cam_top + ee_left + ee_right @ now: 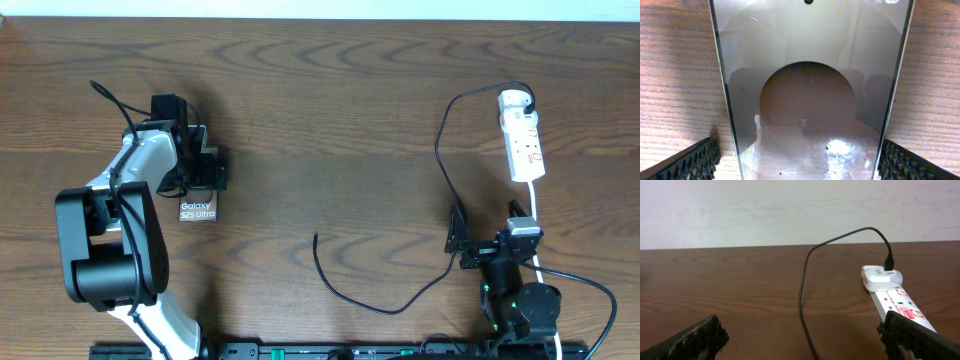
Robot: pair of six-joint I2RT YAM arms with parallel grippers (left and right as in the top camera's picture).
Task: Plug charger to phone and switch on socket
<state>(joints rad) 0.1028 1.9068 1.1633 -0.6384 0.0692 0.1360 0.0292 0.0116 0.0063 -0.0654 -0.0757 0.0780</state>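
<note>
With the task seemingly barely begun, the left tool [205,160] hangs spread wide astride the phone [198,211] at frame left, the right tool [488,240] gapes empty below the socket [523,140] at right, and the charger [380,305] lies mid-bench [320,100], its tip unplugged.

The phone [197,210] bears white lettering reading "Galaxy S25 Ultra".
</note>
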